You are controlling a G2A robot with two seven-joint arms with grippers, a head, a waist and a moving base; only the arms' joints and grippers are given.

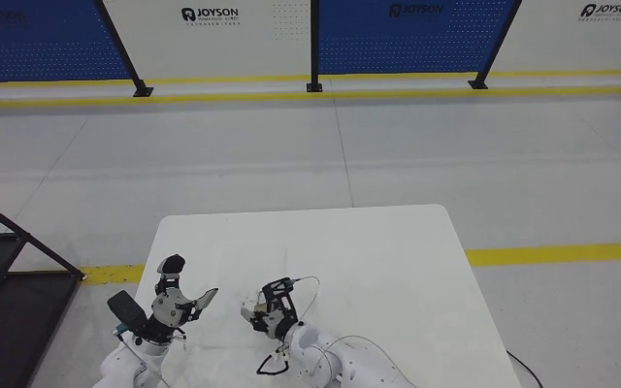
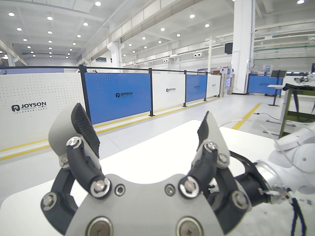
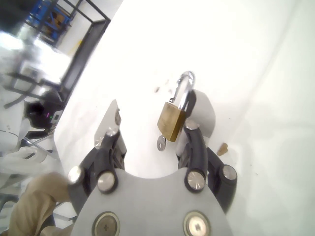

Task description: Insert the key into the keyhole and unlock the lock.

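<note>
**Q:** Closest to the lens, what is seen?

**A:** Fingers of the right gripper (image 3: pixel 155 99) are seen spread wide, with nothing clamped between them. A brass padlock (image 3: pixel 171 121) is seen in the gap, apparently leaning against the inner face of one finger.

**Q:** How much of the job can be judged done?

**A:** The key (image 3: pixel 161 145) is seen seated in the keyhole at the lock's base. One end of the steel shackle (image 3: pixel 185 84) is seen lifted free of the body, so the lock is judged already opened. Little appears to be left.

**Q:** And the other arm?

**A:** The left gripper (image 2: pixel 144 111) is held above the near corner of the white table (image 3: pixel 221 37), well apart from the lock, with its pads wide apart and nothing between them.

**Q:** Is anything in the way?

**A:** A brown scrap (image 3: pixel 222 149) and some specks are seen on the tabletop near the lock. No obstruction is judged from them.
</note>
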